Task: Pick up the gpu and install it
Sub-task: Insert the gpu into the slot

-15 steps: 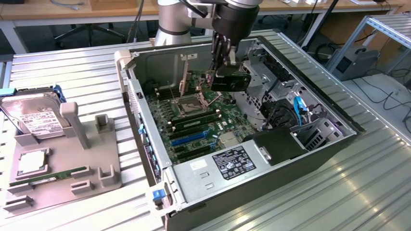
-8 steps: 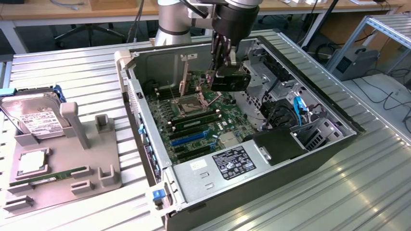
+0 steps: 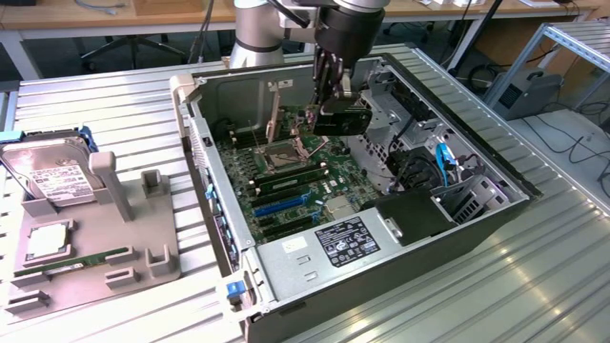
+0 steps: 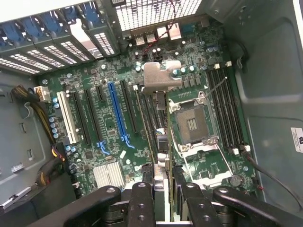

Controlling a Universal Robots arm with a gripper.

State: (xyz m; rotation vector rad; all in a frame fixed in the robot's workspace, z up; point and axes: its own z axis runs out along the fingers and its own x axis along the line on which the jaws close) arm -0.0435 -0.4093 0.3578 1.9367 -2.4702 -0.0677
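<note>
My gripper (image 3: 332,100) reaches down into the open computer case (image 3: 496,214) and is shut on the gpu (image 3: 345,120), a black card hanging above the motherboard (image 3: 286,179). In the wrist view the gpu (image 4: 162,142) shows edge-on between my fingertips (image 4: 163,189), with its silver bracket (image 4: 161,75) at the far end. It hovers over the board between the expansion slots and the CPU socket (image 4: 191,125), apart from the long blue slot (image 4: 118,113).
A grey holder (image 3: 124,236) stands on the exterior view's left, carrying a silver hard drive (image 3: 53,175) and a green memory stick (image 3: 81,261). Inside the case are drive cages (image 3: 419,157), cables and the power supply (image 3: 343,246). The case walls stand close around the gripper.
</note>
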